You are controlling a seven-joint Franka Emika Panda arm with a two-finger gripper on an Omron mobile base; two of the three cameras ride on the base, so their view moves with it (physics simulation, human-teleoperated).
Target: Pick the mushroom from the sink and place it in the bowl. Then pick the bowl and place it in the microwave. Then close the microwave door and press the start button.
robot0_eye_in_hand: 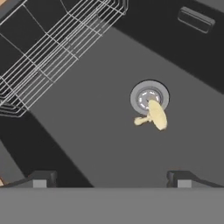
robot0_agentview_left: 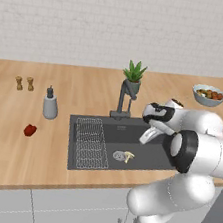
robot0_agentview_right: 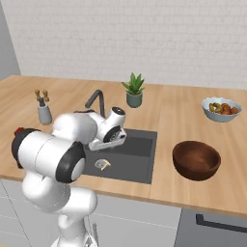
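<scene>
You've got the gripper [robot0_eye_in_hand: 109, 177] spread apart above the sink [robot0_agentview_left: 152, 157]; mushroom [robot0_eye_in_hand: 154, 115] lies on the drain [robot0_eye_in_hand: 148, 97], untouched.

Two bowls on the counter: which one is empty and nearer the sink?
The reddish-brown bowl, just right of the sink in the right base view. It is empty; the pale grey-blue bowl farther back holds orange fruit.

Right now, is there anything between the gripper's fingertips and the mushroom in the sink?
No. In the hand view, bare dark sink floor separates the open gripper from the mushroom, which lies against the drain.
</scene>
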